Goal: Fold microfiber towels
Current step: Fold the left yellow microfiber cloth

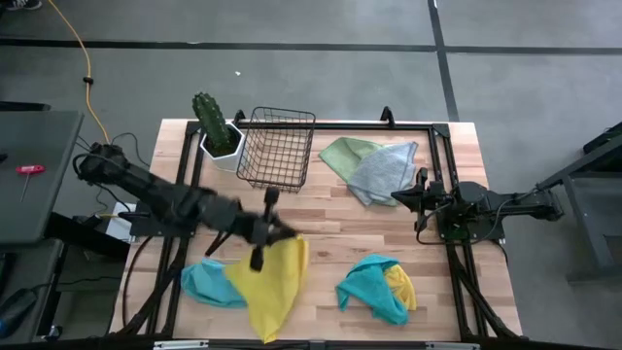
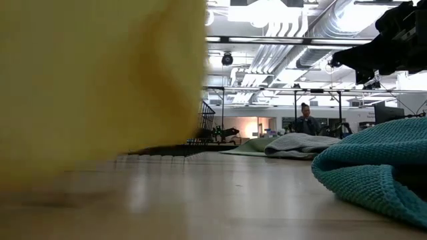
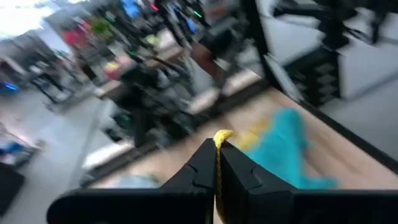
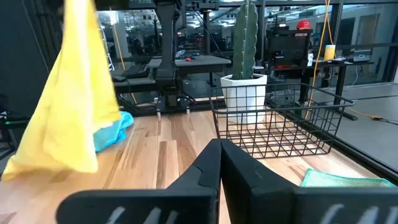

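Left pincer [image 1: 275, 228], at lower centre-left of the high view, pinches a corner of the yellow towel [image 1: 274, 287]. The towel hangs limp, so it is judged light and soft; corners suit gripping. Right pincer [image 1: 397, 197] is pressed together, empty.

No text, label, brand, number or sign can be read in any of the views. Nothing is printed on the things on the tabletop, and the room behind the table shows only screens and lights too blurred or too small to give letters.
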You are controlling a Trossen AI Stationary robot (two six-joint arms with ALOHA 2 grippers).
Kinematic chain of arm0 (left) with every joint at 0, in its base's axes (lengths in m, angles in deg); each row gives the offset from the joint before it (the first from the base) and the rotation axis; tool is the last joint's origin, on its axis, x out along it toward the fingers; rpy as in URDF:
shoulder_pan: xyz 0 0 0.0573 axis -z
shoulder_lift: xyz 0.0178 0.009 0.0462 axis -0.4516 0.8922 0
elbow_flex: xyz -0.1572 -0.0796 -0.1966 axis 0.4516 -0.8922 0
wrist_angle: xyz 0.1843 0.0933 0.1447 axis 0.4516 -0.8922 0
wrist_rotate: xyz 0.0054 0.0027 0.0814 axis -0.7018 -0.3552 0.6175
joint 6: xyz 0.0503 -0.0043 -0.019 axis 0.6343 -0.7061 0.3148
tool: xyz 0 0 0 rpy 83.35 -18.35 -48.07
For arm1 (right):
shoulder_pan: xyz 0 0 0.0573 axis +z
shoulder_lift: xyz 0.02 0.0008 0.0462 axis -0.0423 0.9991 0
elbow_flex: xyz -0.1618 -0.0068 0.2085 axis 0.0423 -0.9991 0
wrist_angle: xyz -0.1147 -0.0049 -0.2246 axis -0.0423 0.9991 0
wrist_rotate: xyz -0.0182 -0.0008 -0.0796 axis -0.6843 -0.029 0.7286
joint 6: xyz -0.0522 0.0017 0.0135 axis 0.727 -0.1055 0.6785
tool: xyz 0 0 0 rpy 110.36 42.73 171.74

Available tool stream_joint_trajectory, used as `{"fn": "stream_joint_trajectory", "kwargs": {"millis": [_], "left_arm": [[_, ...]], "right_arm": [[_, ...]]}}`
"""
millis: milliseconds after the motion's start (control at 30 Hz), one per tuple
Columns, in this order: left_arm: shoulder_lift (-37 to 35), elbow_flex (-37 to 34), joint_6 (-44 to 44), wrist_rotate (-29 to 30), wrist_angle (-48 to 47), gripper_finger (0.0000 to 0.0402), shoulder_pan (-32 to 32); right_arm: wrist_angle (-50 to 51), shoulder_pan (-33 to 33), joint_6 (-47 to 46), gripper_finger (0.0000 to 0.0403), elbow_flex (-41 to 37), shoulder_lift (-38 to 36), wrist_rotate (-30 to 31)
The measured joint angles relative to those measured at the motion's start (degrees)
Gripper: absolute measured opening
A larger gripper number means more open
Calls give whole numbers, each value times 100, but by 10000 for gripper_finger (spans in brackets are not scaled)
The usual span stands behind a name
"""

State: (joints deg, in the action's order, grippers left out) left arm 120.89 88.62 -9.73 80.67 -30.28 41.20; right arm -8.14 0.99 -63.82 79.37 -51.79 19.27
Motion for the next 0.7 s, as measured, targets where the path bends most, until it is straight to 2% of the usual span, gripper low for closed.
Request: {"fn": "stream_joint_trajectory", "kwargs": {"millis": [200,367,467,700], "left_arm": [[-210,603,-197,-650,9,0,-435],[-289,419,-845,-869,-851,0,-307],[-282,76,-1326,-688,-1039,0,-124],[-232,-1063,-2310,83,-167,0,428]], "right_arm": [[-2,-2,0,0,1,0,0],[-2,0,0,0,-1,0,2],[-2,0,0,0,0,0,2],[-2,-1,0,0,-2,0,1]]}}
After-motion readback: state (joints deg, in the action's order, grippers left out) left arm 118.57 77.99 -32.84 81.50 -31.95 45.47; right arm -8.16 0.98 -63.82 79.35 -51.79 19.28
